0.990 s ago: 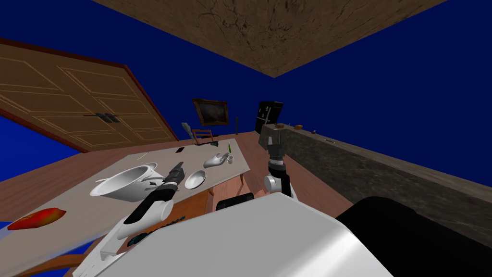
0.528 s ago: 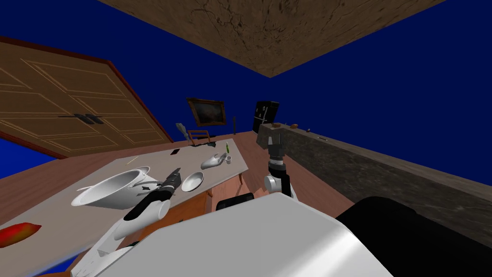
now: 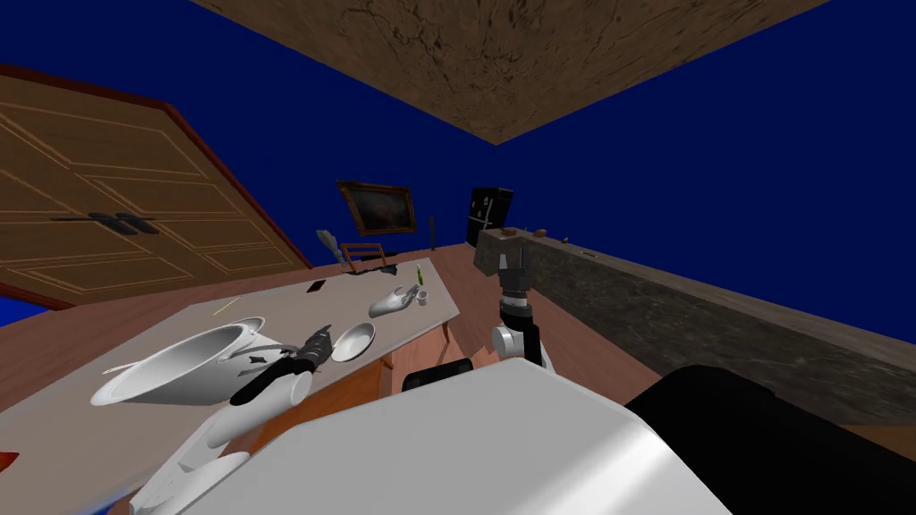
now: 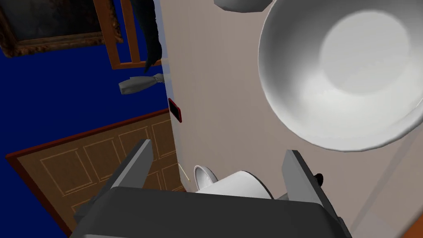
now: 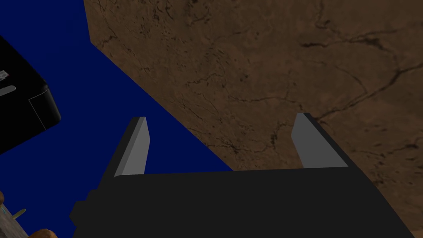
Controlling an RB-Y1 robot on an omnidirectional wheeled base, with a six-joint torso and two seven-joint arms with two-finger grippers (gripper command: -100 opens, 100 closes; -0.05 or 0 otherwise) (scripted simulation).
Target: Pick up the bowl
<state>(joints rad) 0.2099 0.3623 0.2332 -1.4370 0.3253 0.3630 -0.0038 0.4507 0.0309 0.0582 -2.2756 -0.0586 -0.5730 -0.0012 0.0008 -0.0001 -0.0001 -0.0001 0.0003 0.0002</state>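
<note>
The bowl, white and shallow, sits near the front edge of the pale table. In the left wrist view the bowl looms large, just beyond and to the side of one fingertip, not between the fingers. My left gripper hovers right beside the bowl, between it and a big white pot. Its fingers stand wide open around nothing, and the left gripper looks across the tabletop. My right gripper is raised off to the right of the table, and the right gripper is open and empty.
A white jug-like piece, a small cup and a green item lie further along the table. A dark phone rests near its far edge, a chair behind. A long dark counter runs on the right.
My head view has swung, so the table and door slid left in the picture. My left hand has dropped lower and closer beside the bowl. The right arm is unchanged.
</note>
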